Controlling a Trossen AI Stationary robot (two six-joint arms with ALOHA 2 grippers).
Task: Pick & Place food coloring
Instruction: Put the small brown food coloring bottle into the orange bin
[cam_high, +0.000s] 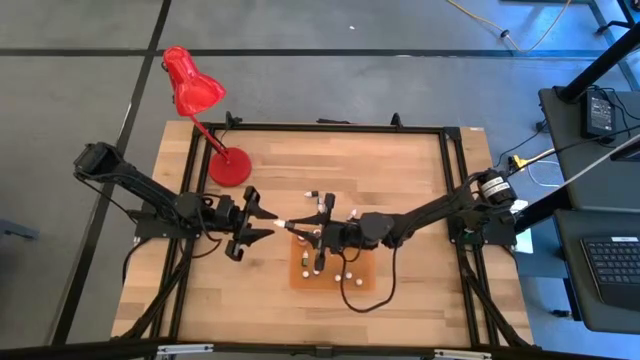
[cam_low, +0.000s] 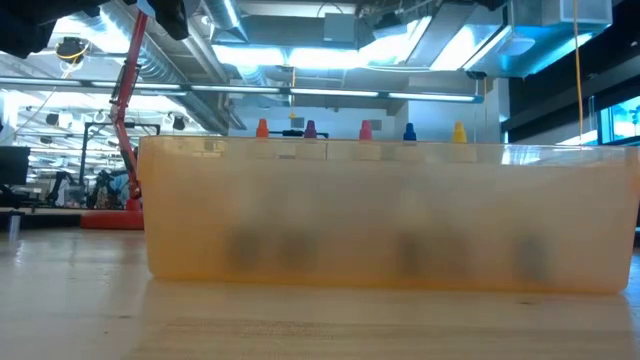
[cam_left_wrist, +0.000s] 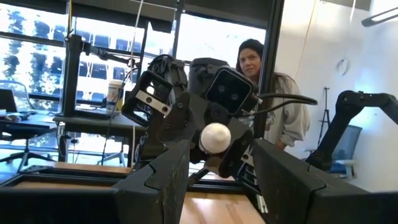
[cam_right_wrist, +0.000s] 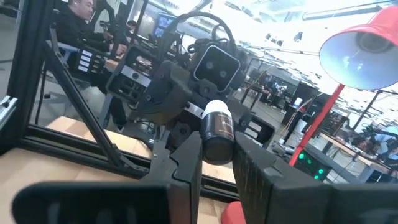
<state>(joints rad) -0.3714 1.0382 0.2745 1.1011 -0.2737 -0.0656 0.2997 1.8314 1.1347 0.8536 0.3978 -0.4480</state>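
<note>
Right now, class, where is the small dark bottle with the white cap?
In the right wrist view, the small dark bottle with the white cap is gripped in the right hand, held out toward the open left hand above the wooden table, near the red desk lamp.

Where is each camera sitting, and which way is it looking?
High view: above the table, looking straight down; both arms show, left tool and right tool meeting at a bottle.
Low view: at table height, looking level at a pale orange wall; no arm clearly shows.
Left wrist view: on the left wrist, facing the right arm; own fingers show.
Right wrist view: on the right wrist, facing the left arm; own fingers hold the bottle.
Shared: both wrist views show that bottle.
</note>
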